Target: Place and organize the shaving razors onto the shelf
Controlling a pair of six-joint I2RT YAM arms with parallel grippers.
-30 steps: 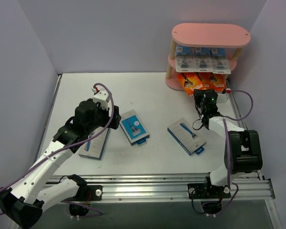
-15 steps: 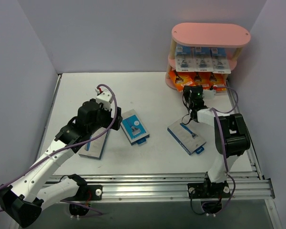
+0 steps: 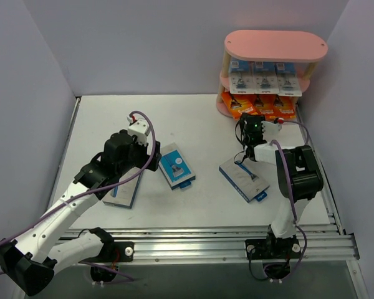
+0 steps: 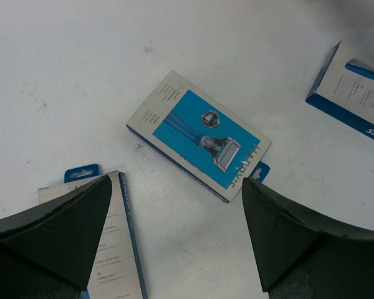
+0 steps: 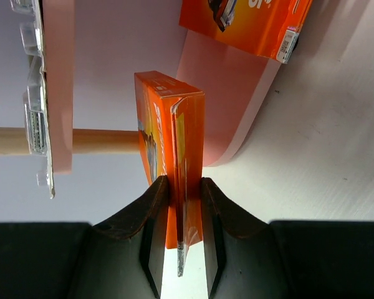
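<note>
Right gripper pinches an orange box (held edge-on) beside the shelf; left gripper hangs spread above a blue box on the surface.

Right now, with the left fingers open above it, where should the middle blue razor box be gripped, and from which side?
Grip the blue razor box across its two long edges, mid-length, coming straight down. It lies flat on the table, skewed to the fingers, so turning the wrist first would probably help.
</note>
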